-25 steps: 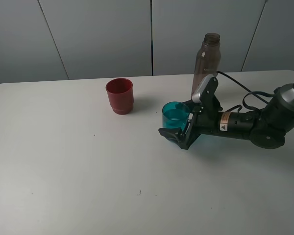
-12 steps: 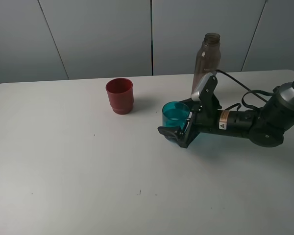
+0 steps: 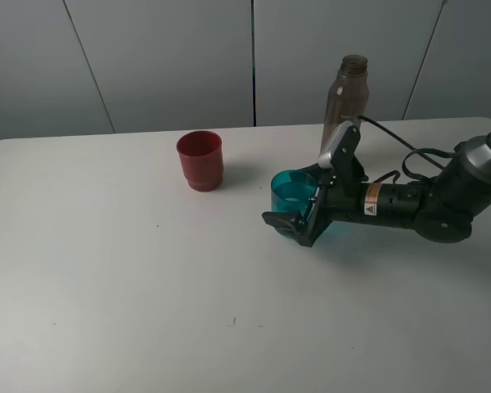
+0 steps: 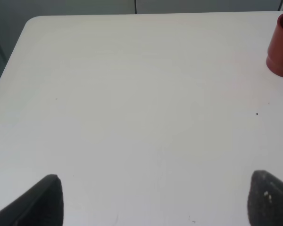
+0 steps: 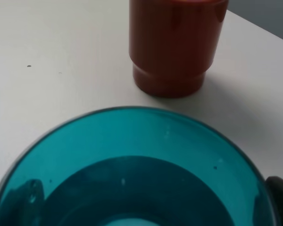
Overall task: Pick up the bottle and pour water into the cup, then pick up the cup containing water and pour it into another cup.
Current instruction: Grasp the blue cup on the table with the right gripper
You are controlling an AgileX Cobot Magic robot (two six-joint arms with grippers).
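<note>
The teal cup stands upright on the counter, right of the middle, and a darker band low inside it in the right wrist view suggests it holds some water. The right gripper reaches in sideways with one finger on each side of the cup; whether the fingers press on the wall or only flank it, I cannot tell. The bottle stands upright just behind the arm, its mouth open, and the red cup waits well apart to the left. The left gripper hangs released, fingers wide, over bare counter, with the red cup just inside its camera's view. The risks, as I judge them: a smooth, tapered cup can slip or tilt in a loose grip and spill on the lift; a hard squeeze could buckle the thin wall and push water over the rim; the arm could knock the bottle as it swings away; a hasty tip might miss the red cup or topple it
</note>
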